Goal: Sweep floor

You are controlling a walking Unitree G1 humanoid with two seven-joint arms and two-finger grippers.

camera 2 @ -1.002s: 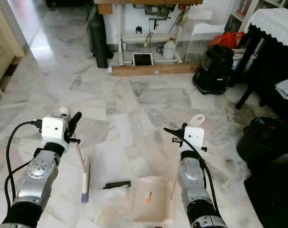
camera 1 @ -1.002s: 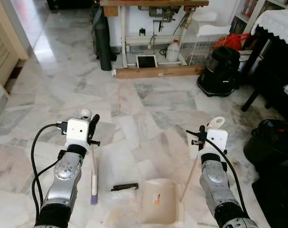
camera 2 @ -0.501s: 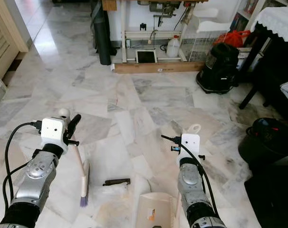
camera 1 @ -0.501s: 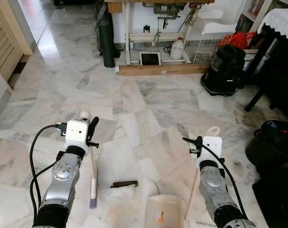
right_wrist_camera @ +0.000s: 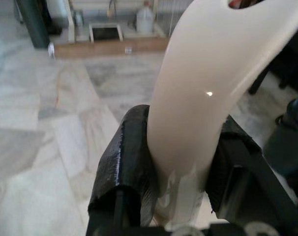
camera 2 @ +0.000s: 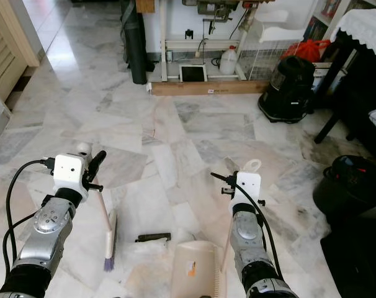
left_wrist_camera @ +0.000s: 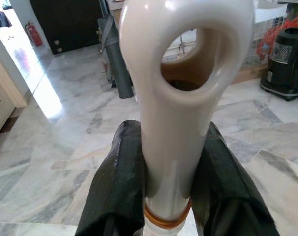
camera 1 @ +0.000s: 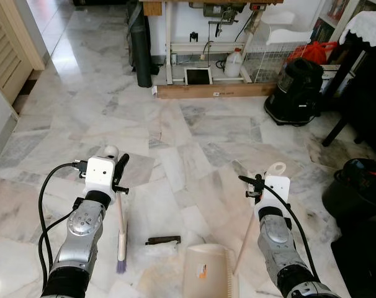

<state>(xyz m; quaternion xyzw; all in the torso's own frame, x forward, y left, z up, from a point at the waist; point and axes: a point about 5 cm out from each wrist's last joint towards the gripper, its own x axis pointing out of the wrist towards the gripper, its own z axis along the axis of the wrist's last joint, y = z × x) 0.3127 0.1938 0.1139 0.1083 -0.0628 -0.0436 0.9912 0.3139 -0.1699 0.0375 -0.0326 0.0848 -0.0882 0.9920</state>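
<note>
1. Floor of pale marble spreads ahead in the left eye view. The left gripper holds the broom near its handle top, bristles down on the tiles. Just beside the bristles lie a dark stick-like scrap and a white crumpled bit, with the dustpan close by on the far side of them.

2. Right eye view: the right gripper grips the dustpan's long handle, and the pan's mouth faces the debris.

3. Left wrist view: both black fingers press against the cream broom handle, pinching it just below its hanging loop.

4. Right wrist view: the fingers clamp the pale dustpan handle likewise.

5. To do this well, I judge the pan's lip should sit flat on the tiles while the broom draws short, low strokes toward it, so that the light scrap is not flicked past.
</note>
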